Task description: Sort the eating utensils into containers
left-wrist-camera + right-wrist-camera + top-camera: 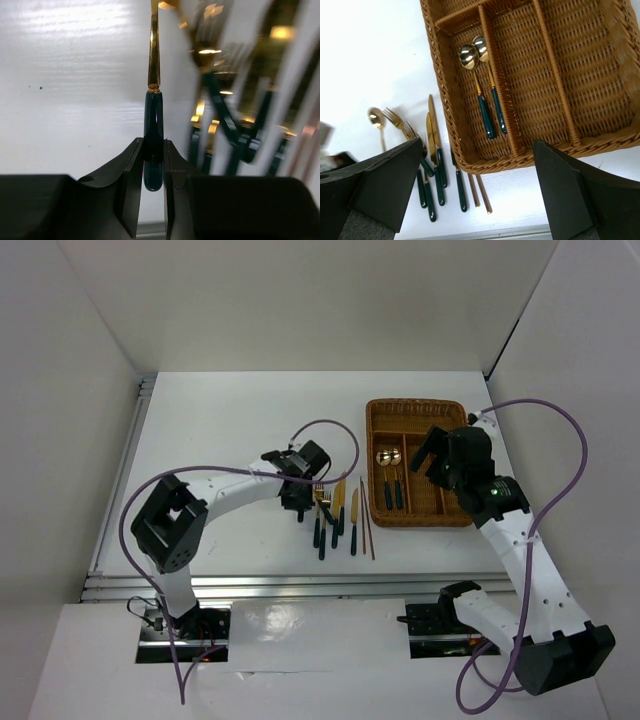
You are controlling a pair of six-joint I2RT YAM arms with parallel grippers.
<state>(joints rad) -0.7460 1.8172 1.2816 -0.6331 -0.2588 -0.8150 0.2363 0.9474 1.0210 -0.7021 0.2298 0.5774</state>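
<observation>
Basically, left jaws are pinched nearly closed on the dark handle end of one utensil [153, 110]; I can't tell the head type. It sits at the left side of the loose pile [335, 515] near the bench [220, 420] near edge, just left of the tray [416, 403]. Right jaws gape wide and empty over the tray's near end, where two spoons [487, 115] lie. Likely risks: a grip this close to the handle tip lets the long gold end swing or slip on lift. Neighbours just beside could snag. Arms could clash at the tray.

Left tool [153, 150] clamped narrow; right tool [477, 145] spread wide.
</observation>
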